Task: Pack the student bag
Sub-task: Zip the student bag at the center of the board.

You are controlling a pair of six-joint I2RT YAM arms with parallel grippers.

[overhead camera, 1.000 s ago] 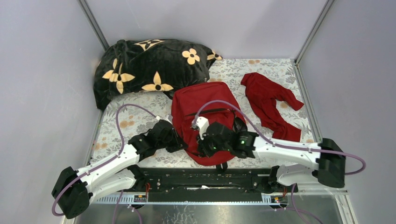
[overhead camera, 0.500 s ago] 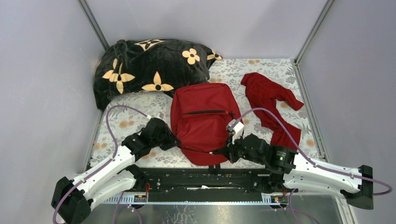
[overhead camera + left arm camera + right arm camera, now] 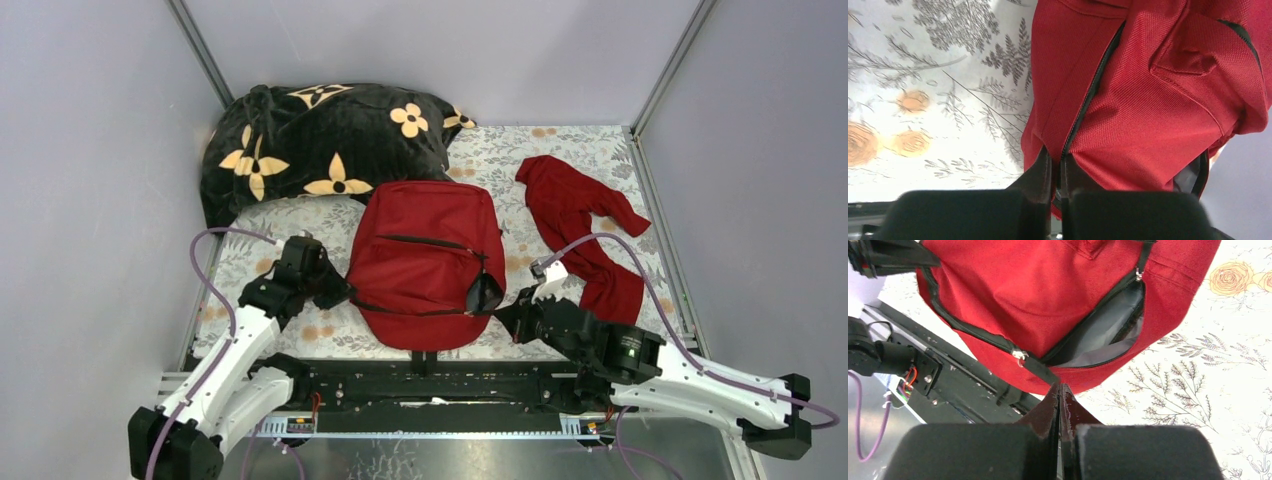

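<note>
- While the left gripper (image 3: 1058, 167) pinches the left seam of the bag (image 3: 425, 260), which lies mid-way across the table (image 3: 620, 150), the right gripper (image 3: 1059, 390), closed on what looks like the black zip pull (image 3: 1038, 369), should draw along the zip line, not upward.
- Both wrist views show the grey lining (image 3: 1103, 335) in the gap; from overhead it is a small dark patch.

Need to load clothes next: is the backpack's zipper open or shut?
Partly open: the student bag gapes along its zipper, grey lining showing.

White links (image 3: 245, 345), purple cables (image 3: 225, 230), black left pincer (image 3: 1057, 155), black right pincer (image 3: 1059, 390), perhaps green light (image 3: 630, 343)
</note>
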